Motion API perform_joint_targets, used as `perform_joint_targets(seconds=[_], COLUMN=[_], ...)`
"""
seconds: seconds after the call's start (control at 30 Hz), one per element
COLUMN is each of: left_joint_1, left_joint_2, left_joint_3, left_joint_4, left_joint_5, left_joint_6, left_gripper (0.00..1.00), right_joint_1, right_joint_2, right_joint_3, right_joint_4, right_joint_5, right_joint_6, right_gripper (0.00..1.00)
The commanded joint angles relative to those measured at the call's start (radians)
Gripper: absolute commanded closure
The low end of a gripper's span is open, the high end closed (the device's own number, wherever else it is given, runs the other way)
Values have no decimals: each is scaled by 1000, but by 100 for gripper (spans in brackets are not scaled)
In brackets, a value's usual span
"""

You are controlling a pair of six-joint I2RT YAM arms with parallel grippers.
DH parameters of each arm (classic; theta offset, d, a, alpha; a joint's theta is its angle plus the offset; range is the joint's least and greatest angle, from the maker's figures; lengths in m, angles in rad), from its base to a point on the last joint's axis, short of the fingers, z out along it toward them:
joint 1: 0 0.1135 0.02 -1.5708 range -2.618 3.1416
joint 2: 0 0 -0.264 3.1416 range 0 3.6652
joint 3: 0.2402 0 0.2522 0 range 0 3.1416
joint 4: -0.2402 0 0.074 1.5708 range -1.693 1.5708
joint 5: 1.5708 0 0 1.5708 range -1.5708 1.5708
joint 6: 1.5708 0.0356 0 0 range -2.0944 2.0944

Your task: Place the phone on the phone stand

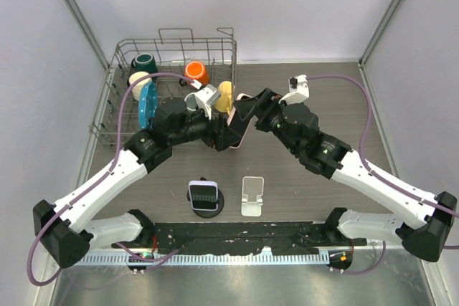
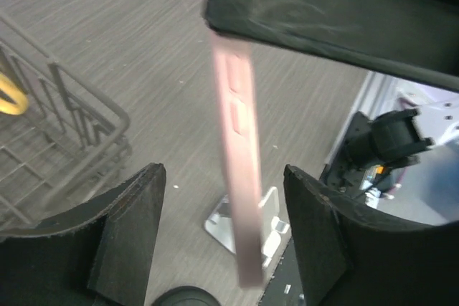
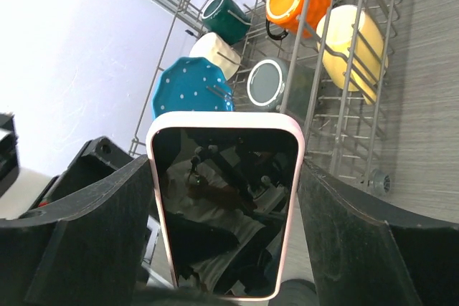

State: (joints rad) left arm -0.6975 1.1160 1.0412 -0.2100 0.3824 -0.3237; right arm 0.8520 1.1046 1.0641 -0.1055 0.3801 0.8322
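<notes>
Left gripper (image 2: pixel 222 177): fingers apart, straddling the phone edge-on, gaps on both sides | Phone (image 3: pixel 224 206): aloft over mid-table, long axis fairly level, one end toward the near edge | Right gripper (image 3: pixel 226 170): clamped across the phone's width, sole holder | White stand (image 1: pixel 252 196): on the table nearer the bases, well below the phone; the right arm is judged to carry.

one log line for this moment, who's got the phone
right gripper: shut on phone | left gripper: open, fingers either side of phone, not touching | phone: above table | stand: empty
</notes>
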Motion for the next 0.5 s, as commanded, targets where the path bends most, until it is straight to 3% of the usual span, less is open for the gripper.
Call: perform_joint_targets(seconds=[0.0,0.03,0.07,0.13,0.17,0.2,0.23,0.27,0.33,0.47], left_joint_1=[3,4,3,3,3,3,3,3,3,4], left_joint_2=[27,30,28,21,18,15,12,10,21,24], left_joint_3=[40,45,45,45,46,43,40,39,40,46], left_joint_4=[-6,-9,-12,-12,-17,-19,-16,-9,-2,18], left_joint_5=[-63,-62,-54,-42,-42,-39,-22,-7,67,162], left_joint_6=[29,32,37,51,60,63,64,60,48,23], left_gripper=[38,45,62,82,98,100,100,100,100,100], right_joint_1=[50,67,73,71,71,71,71,70,65,22], right_joint_2=[-26,-26,-32,-45,-60,-66,-72,-74,-80,-140], right_joint_3=[76,73,62,47,39,39,40,65,105,129], right_joint_4=[72,72,79,96,96,98,70,23,-140,-285], right_joint_5=[100,97,91,37,14,-18,-114,-136,-168,-309], right_joint_6=[45,44,36,13,-54,-112,-198,-259,-408,-551], right_gripper=[99,99,99,99,85,71,38,21,17,16])
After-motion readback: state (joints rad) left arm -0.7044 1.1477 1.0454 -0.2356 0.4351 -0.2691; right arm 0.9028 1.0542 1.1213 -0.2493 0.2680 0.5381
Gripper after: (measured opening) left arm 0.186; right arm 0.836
